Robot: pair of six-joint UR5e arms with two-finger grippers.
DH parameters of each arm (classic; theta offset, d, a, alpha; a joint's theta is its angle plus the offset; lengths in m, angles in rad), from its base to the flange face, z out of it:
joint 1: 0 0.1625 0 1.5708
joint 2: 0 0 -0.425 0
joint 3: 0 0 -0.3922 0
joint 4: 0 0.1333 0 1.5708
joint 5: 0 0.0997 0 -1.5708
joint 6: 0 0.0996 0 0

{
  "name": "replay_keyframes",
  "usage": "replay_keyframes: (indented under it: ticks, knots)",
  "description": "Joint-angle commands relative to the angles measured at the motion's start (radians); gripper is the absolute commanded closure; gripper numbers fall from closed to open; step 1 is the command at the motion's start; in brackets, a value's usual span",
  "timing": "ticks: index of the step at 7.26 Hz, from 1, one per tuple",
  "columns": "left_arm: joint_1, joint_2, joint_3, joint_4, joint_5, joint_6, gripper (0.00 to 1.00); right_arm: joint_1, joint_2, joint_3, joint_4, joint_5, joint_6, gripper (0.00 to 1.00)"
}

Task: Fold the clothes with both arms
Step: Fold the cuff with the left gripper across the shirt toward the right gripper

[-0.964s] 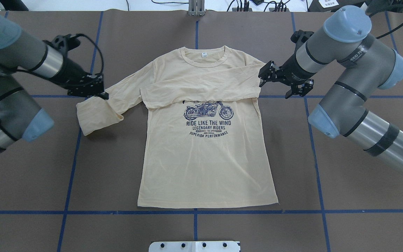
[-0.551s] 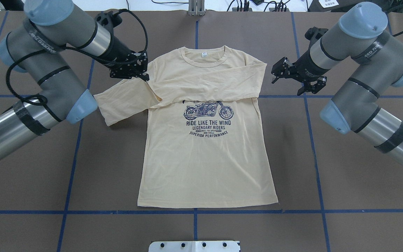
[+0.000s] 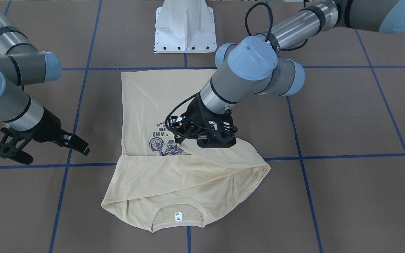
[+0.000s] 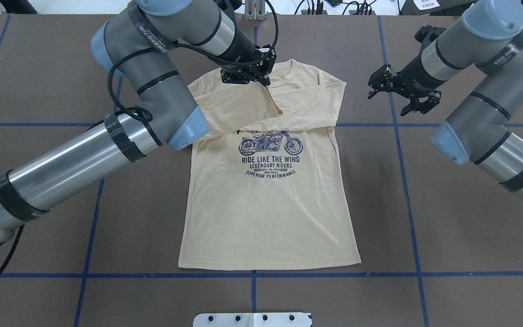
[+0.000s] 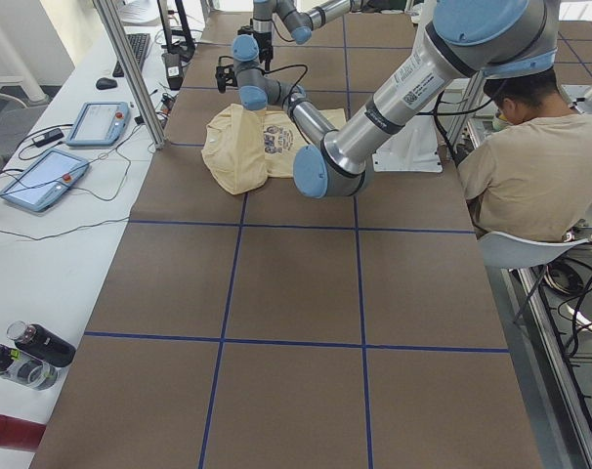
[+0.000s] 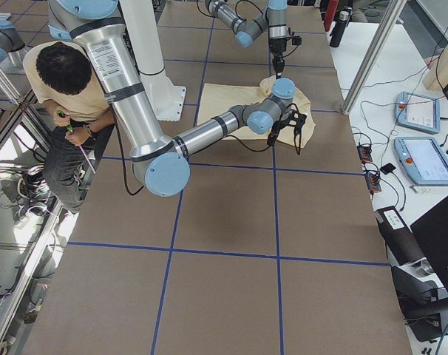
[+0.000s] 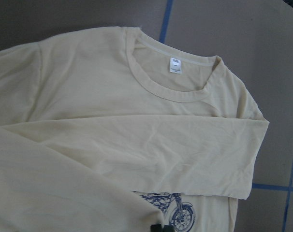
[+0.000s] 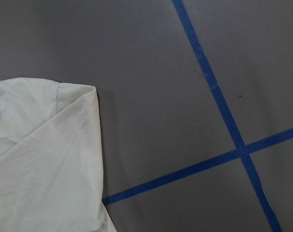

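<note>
The cream-yellow shirt (image 4: 266, 204) lies flat, print up, collar at the far side. Its right sleeve (image 4: 307, 106) is folded across the chest. My left gripper (image 4: 267, 84) hovers just below the collar, shut on the left sleeve (image 4: 234, 106), which drapes over the chest beneath it. Across the table, the same left gripper (image 3: 185, 138) pinches that sleeve above the motorcycle print. The left wrist view looks down on the neck label (image 7: 174, 65) and the held sleeve (image 7: 64, 193). My right gripper (image 4: 386, 103) stands open beside the shirt's right shoulder, holding nothing. The right wrist view catches that shoulder corner (image 8: 45, 145).
Blue tape lines (image 4: 252, 274) grid the brown table. The white pedestal base (image 4: 252, 319) sits at the near edge. A seated person (image 5: 530, 166) is beside the robot. Tablets (image 5: 42, 176) and bottles (image 5: 32, 352) lie on a side bench.
My left arm has swung in from the left, carrying the left sleeve over the chest to just below the collar. The right gripper has drawn back to the right, off the shirt.
</note>
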Motion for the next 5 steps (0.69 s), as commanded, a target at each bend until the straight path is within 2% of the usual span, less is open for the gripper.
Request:
replay_keyframes:
  ticks: [1, 2, 3, 5]
  knots:
    - [0.037, -0.082, 0.056, -0.012, 0.055, 0.000, 1.00, 0.001, -0.002, -0.003, 0.001, -0.006, 0.001, 0.01]
    - [0.073, -0.113, 0.102, -0.016, 0.125, 0.000, 1.00, 0.001, -0.002, -0.003, 0.001, -0.004, 0.001, 0.01]
    - [0.102, -0.112, 0.105, -0.016, 0.158, 0.000, 1.00, 0.001, 0.000, -0.003, 0.001, -0.006, 0.001, 0.01]
    - [0.138, -0.115, 0.149, -0.090, 0.234, -0.006, 1.00, 0.002, -0.005, -0.003, 0.001, -0.001, -0.001, 0.01]
